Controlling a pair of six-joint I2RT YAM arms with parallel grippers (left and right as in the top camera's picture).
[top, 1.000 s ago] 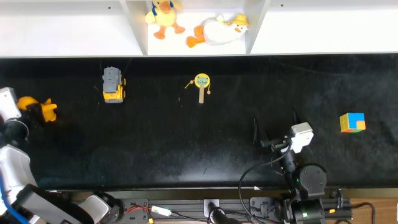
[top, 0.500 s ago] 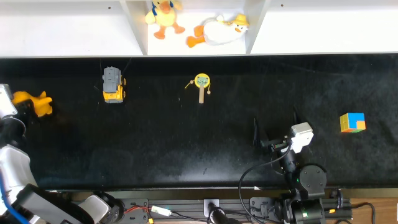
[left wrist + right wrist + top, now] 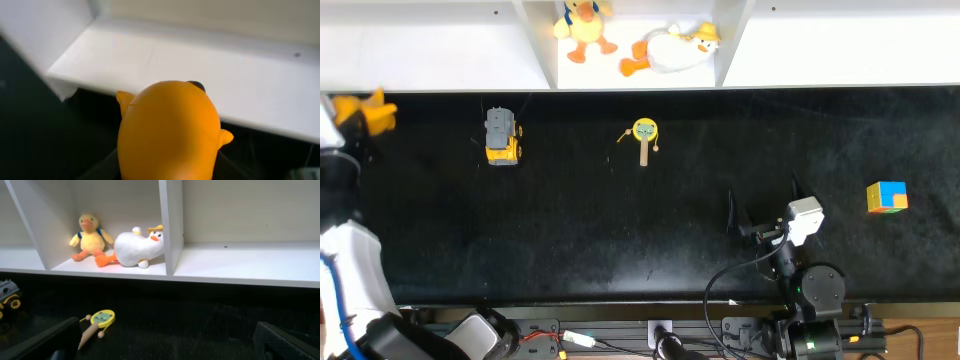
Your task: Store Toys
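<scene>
Though nearly hidden under its rounded bulk, clamps the orange toy (image 3: 169, 132) in the left gripper (image 3: 348, 120), showing only dark slivers of finger past either flank. Holds it up at the far left of the black table (image 3: 620, 250), just before the edge of the white shelf (image 3: 200, 65). Sets its long axis roughly crosswise in the top view, stubby end toward the yellow truck (image 3: 501, 135); cannot tell front from back. Keeps the right gripper (image 3: 762, 205) spread wide and empty, high over the table, well apart from the colour cube (image 3: 886, 197). Faces the rattle (image 3: 100, 319), with the yellow duck (image 3: 89, 236) and white goose (image 3: 136, 247) side by side in the middle compartment.
</scene>
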